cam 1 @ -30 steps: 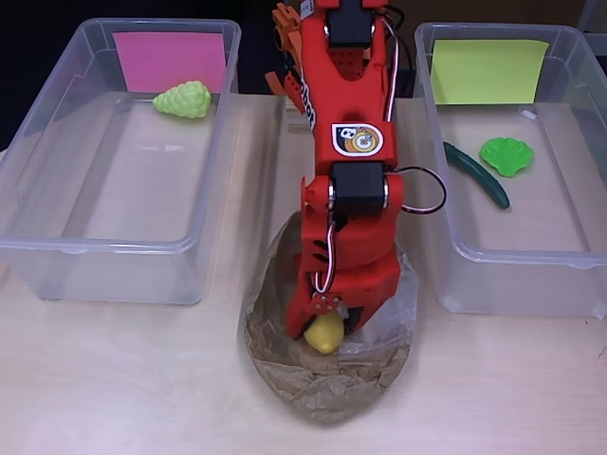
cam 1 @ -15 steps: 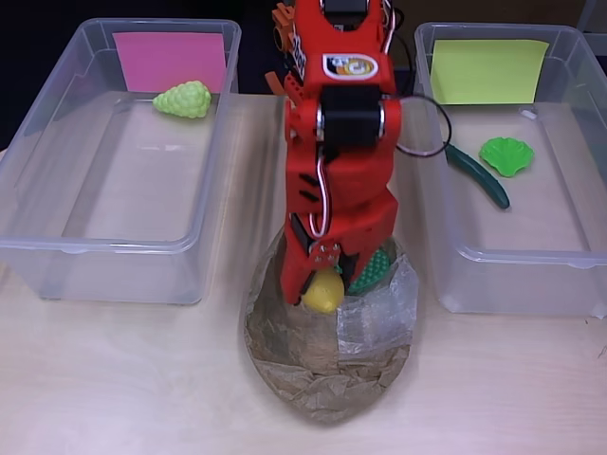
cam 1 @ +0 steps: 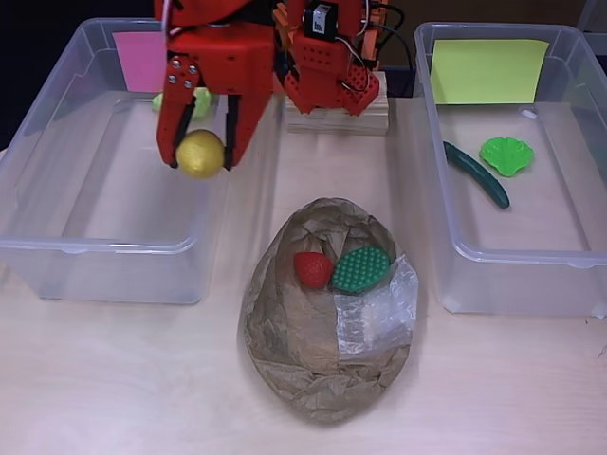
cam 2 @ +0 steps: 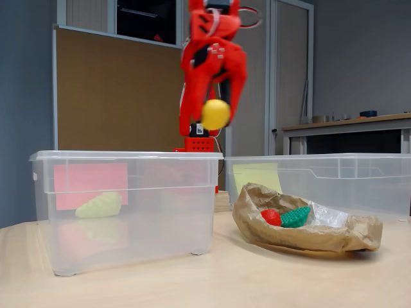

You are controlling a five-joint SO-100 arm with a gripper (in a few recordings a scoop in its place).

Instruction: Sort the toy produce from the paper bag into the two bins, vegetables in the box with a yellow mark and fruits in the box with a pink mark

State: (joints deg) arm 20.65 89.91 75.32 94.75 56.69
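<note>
My red gripper (cam 1: 201,154) (cam 2: 215,115) is shut on a yellow toy lemon (cam 1: 200,153) (cam 2: 216,113), held in the air over the right side of the clear box with the pink mark (cam 1: 47,166) (cam 2: 90,176). A pale green toy grape bunch (cam 1: 197,102) (cam 2: 98,205) lies in that box, partly hidden behind the gripper in the overhead view. The paper bag (cam 1: 327,379) (cam 2: 302,234) lies open on the table and holds a red toy (cam 1: 311,268) (cam 2: 271,217) and a dark green toy (cam 1: 360,268) (cam 2: 295,217). The box with the yellow mark (cam 1: 569,256) (cam 2: 359,179) holds a long dark green vegetable (cam 1: 477,174) and a bright green leafy piece (cam 1: 506,155).
The arm's base sits on a wooden block (cam 1: 338,114) between the two boxes at the back. Bare tabletop (cam 1: 123,379) runs along the front edge on both sides of the bag.
The gripper lifted the yellow lemon out of the bag and swung up and left over the pink-marked box. The red and dark green toys in the bag are now uncovered.
</note>
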